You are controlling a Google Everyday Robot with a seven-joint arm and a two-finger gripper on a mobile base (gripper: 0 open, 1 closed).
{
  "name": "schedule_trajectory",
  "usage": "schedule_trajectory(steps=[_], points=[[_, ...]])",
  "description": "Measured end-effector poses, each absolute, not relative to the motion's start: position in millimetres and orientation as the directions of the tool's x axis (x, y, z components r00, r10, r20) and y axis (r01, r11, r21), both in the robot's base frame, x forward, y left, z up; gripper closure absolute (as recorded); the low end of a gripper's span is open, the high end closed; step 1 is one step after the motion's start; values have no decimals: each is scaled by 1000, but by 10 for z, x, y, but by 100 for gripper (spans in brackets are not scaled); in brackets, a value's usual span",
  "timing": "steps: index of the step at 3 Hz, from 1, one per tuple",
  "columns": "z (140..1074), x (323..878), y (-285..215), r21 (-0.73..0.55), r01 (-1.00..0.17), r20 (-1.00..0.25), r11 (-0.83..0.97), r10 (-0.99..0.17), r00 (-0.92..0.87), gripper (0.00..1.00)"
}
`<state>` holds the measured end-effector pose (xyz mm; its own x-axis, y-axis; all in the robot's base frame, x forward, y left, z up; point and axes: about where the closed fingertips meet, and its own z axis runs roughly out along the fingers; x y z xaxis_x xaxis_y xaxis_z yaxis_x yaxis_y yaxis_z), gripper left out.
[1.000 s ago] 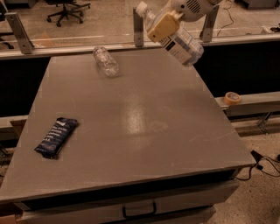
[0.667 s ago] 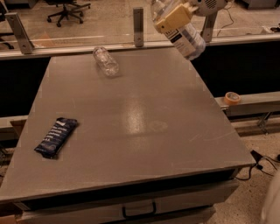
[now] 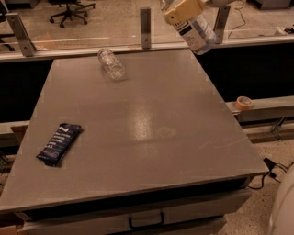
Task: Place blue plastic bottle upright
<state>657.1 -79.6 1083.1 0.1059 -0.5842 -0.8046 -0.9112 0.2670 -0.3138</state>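
Note:
The blue plastic bottle [image 3: 197, 33] is a clear bluish bottle with a white label and dark print. It hangs tilted in the air above the table's far right corner, its base pointing down and to the right. My gripper [image 3: 183, 11] is at the top edge of the view and is shut on the bottle's upper part. The cap is out of view past the top edge.
A smaller unlabelled clear bottle [image 3: 111, 64] lies on its side at the far middle of the grey table [image 3: 138, 128]. A dark blue snack packet [image 3: 59, 143] lies near the left front. A roll of orange tape [image 3: 244, 102] sits on a ledge to the right.
The gripper has lifted the bottle higher and farther toward the table's back right corner. The small bottle and packet have not moved.

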Motion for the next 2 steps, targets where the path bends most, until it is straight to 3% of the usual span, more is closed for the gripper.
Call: schedule_trajectory(steps=[1,2], points=[[10829,6621,-788,-304,-900,-844,311,-526,104,100],[10701,6513,-791,-268,-900,-922,344,-364,135,100]])
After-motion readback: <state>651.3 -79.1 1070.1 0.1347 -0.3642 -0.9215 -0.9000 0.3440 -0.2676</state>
